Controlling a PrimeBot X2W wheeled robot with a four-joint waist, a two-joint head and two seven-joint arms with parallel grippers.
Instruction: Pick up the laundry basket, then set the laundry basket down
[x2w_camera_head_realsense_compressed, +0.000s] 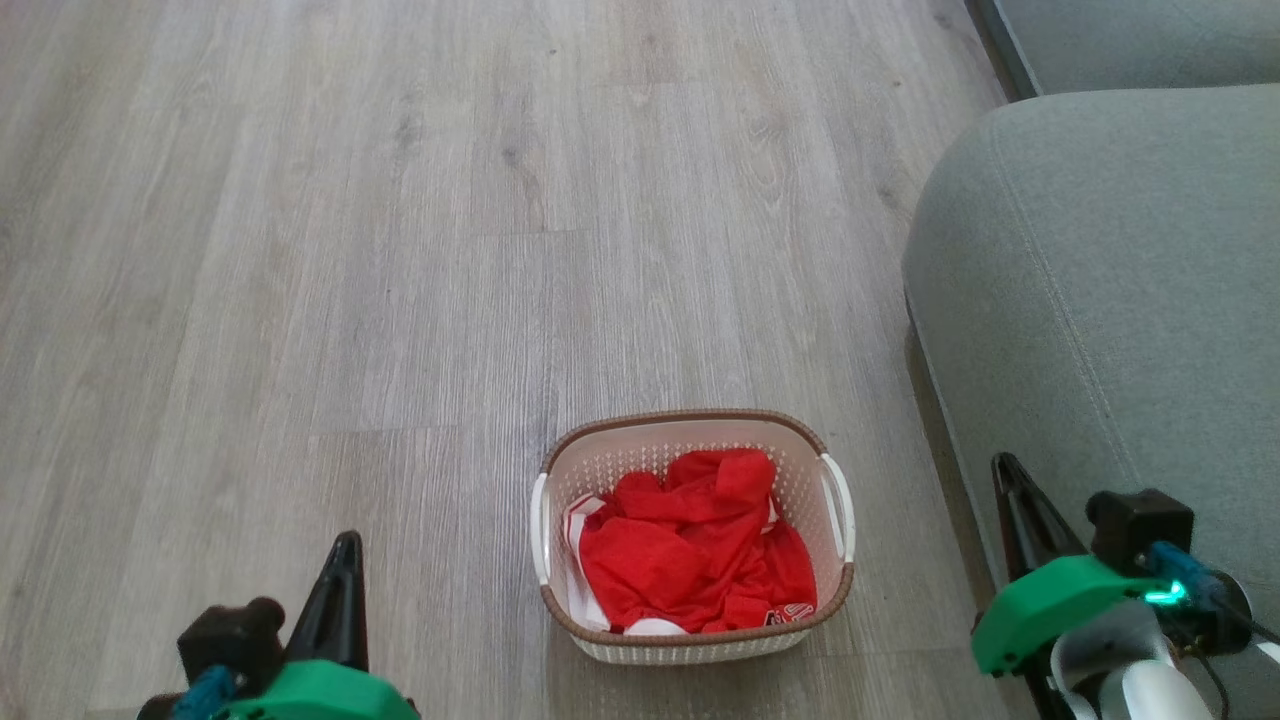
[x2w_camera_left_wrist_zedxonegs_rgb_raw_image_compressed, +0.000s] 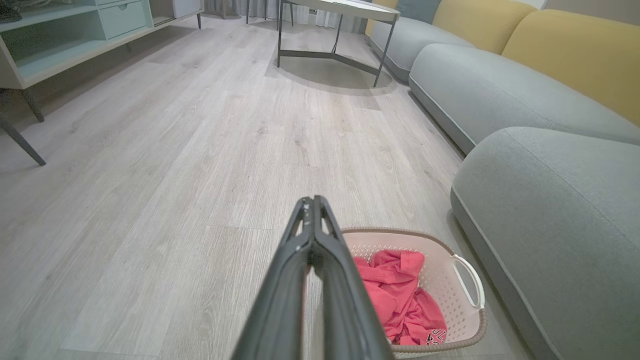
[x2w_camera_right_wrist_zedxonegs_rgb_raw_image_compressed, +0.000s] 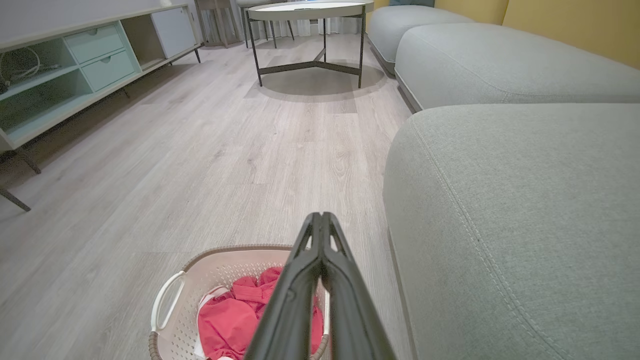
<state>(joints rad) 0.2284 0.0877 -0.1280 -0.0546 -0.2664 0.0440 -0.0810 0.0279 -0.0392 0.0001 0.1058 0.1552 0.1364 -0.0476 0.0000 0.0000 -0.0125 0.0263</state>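
The laundry basket sits upright on the pale wood floor, a crumpled red garment heaped inside, just left of a grey sofa. The left gripper hangs to its left and the right gripper to its right, near the sofa's edge. Both are clear of the basket, their dark fingers pressed together, holding nothing. A round table stands far across the room.

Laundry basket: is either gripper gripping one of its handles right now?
No: the laundry basket sits on the floor between the left gripper and the right gripper, both shut and apart from it.
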